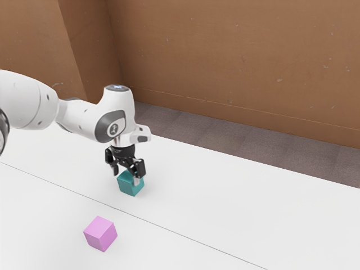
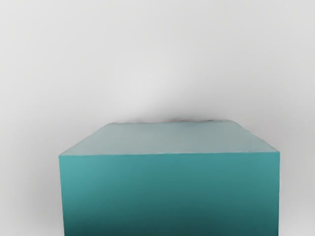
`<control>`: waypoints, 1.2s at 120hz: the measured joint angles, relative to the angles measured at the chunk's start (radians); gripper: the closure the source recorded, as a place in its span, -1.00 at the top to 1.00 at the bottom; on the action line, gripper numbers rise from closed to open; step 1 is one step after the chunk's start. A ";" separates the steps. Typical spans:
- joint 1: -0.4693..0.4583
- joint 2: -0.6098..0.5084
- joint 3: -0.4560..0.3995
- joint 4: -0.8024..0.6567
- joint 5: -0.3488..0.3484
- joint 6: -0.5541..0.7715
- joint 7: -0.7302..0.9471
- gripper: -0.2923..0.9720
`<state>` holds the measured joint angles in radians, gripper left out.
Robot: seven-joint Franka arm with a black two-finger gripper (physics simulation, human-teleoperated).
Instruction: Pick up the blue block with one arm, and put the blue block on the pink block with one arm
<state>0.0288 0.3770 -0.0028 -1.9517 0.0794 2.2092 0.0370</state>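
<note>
**Over the blue block, pink block off to the side**

My arm comes in from the exterior view's left across the white table [image 1: 253, 202]. Furthest left of the two cubes sits the pink block [image 1: 100, 233], alone, nearer the camera, on the near side of a thin dark line across the tabletop. Up and to the right of it, beyond that line, my gripper [image 1: 126, 171] points straight down onto the blue block [image 1: 129, 187], which rests flat on the table, well apart from the pink one. Whether my grip has closed on it I cannot tell. In the wrist view the blue block [image 2: 170, 191] sits directly under my hand.
</note>
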 joint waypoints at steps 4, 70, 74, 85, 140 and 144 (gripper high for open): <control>-0.001 0.010 0.000 0.004 -0.001 0.002 0.001 0.54; -0.001 0.017 -0.008 0.004 -0.025 0.019 -0.006 0.09; -0.002 -0.001 -0.008 -0.007 -0.025 0.019 -0.007 0.08; -0.006 -0.084 -0.009 -0.072 -0.029 0.019 -0.009 0.08; -0.064 -0.382 -0.034 -0.377 -0.047 0.019 -0.026 0.07; -0.069 -0.386 -0.035 -0.390 -0.048 0.019 -0.028 0.07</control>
<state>-0.0406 -0.0091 -0.0376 -2.3414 0.0319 2.2285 0.0093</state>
